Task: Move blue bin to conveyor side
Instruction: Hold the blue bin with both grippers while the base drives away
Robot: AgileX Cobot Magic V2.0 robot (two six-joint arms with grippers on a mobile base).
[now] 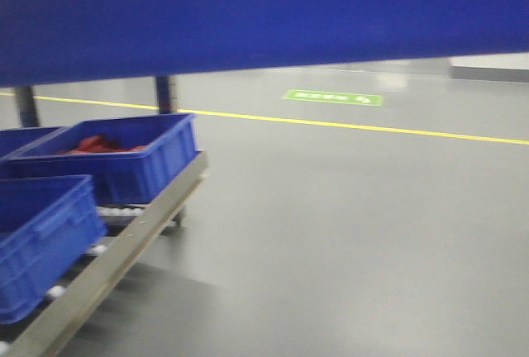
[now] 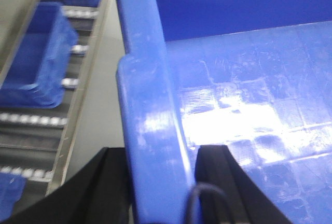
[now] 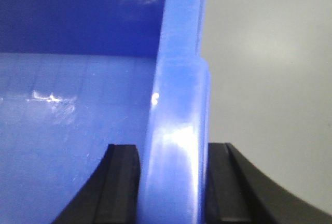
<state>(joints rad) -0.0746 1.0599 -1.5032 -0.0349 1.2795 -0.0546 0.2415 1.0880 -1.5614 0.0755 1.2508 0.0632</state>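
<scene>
Blue bin [image 1: 264, 18] is held up off the floor and fills the top of the front view as a wide, blurred blue band. No label or writing visible on it.

Left gripper [image 2: 161, 151] is clamped on the bin's thickened rim, nearly closed. One black finger [image 2: 218, 172] is inside the tub and the other is outside the wall. The scuffed, glossy bin floor shows to the right of the rim.

Right gripper [image 3: 171, 149] has the same grip on the opposite wall, its fingers [image 3: 122, 182] pressed on either side of the rim. The tub interior is on the left and the grey floor [image 1: 347, 241] on the right.

Roller rack [image 1: 124, 249] is at lower left, with a steel rail and white rollers [image 2: 31, 119]. It carries other blue bins. The far one [image 1: 124, 163] holds something red [image 1: 95, 144], too blurred to identify. The near one [image 1: 41, 233] is cut off by the frame edge.

Yellow line [image 1: 372, 128] runs across the floor. Green floor sign [image 1: 333, 97] lies just behind it; its white writing is too blurred to read.
</scene>
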